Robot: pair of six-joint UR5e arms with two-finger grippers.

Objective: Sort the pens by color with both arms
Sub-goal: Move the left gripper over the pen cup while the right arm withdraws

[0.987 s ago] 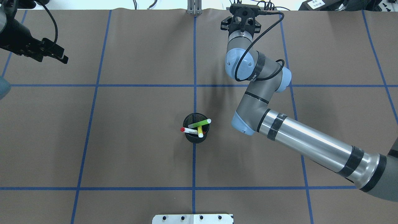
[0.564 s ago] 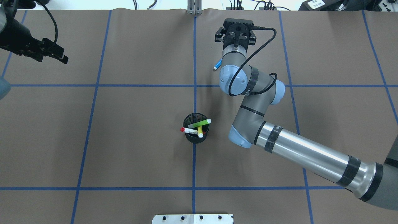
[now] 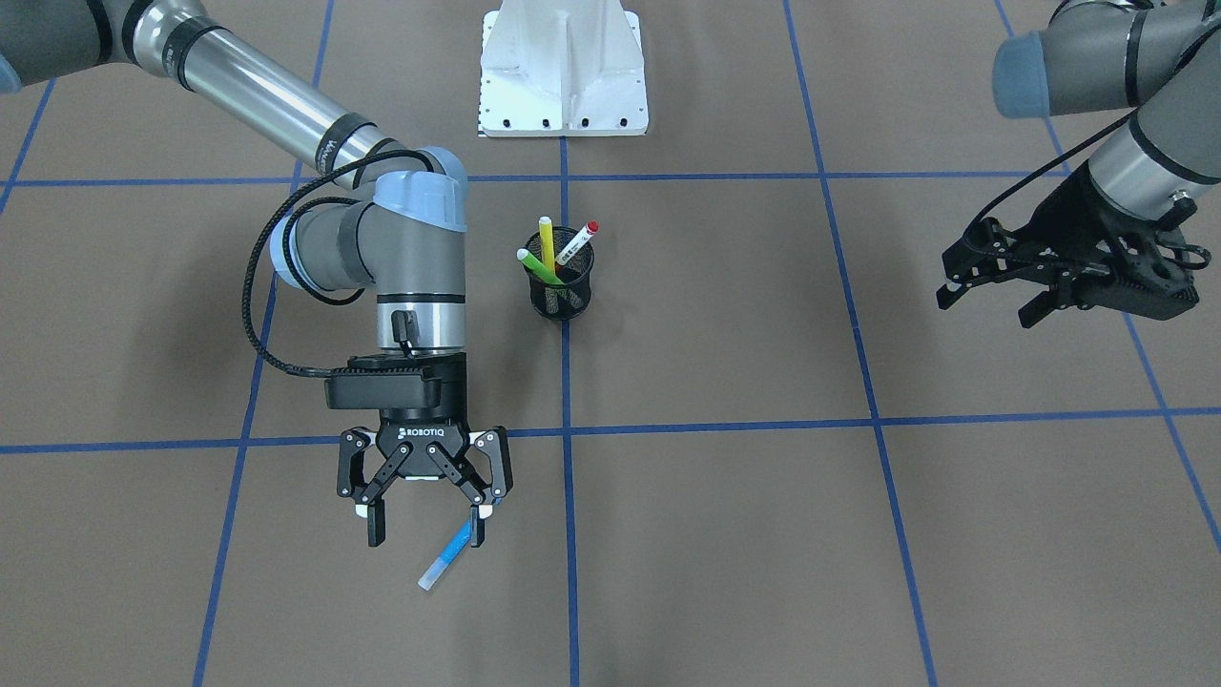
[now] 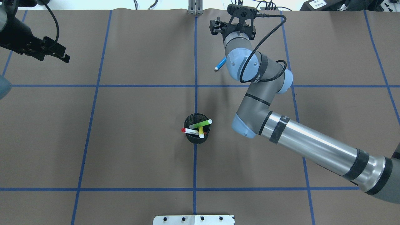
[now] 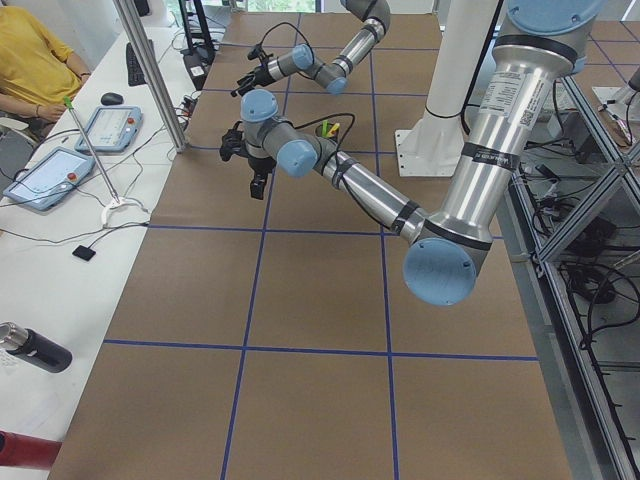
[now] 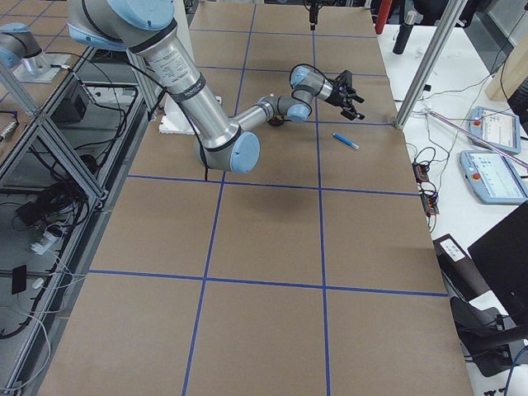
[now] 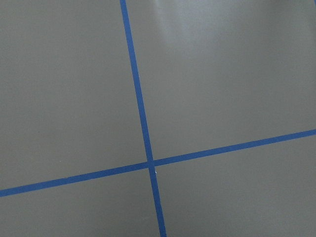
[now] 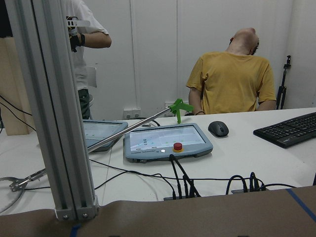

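A blue pen (image 3: 446, 558) (image 4: 220, 63) (image 6: 346, 142) lies flat on the brown table. My right gripper (image 3: 426, 534) (image 4: 243, 7) hovers over it, open and holding nothing, and points level toward the table's far edge. A black mesh cup (image 3: 561, 291) (image 4: 197, 139) at the table's middle holds the green pen (image 4: 200, 124), the yellow pen (image 4: 201, 132) and the white pen with red ends (image 4: 190, 131). My left gripper (image 3: 987, 307) (image 4: 64, 55) hangs open and empty far off at the left side.
Blue tape lines (image 7: 143, 123) divide the table into squares. The white base pedestal (image 3: 563, 76) stands at the robot's side. Beyond the far edge are an aluminium post (image 8: 54, 108), tablets (image 8: 168, 140), a keyboard and two people.
The right wrist swung left and nearer, then back toward the far edge. The blue pen, hidden a second ago, now shows on the table. The left gripper barely moved.
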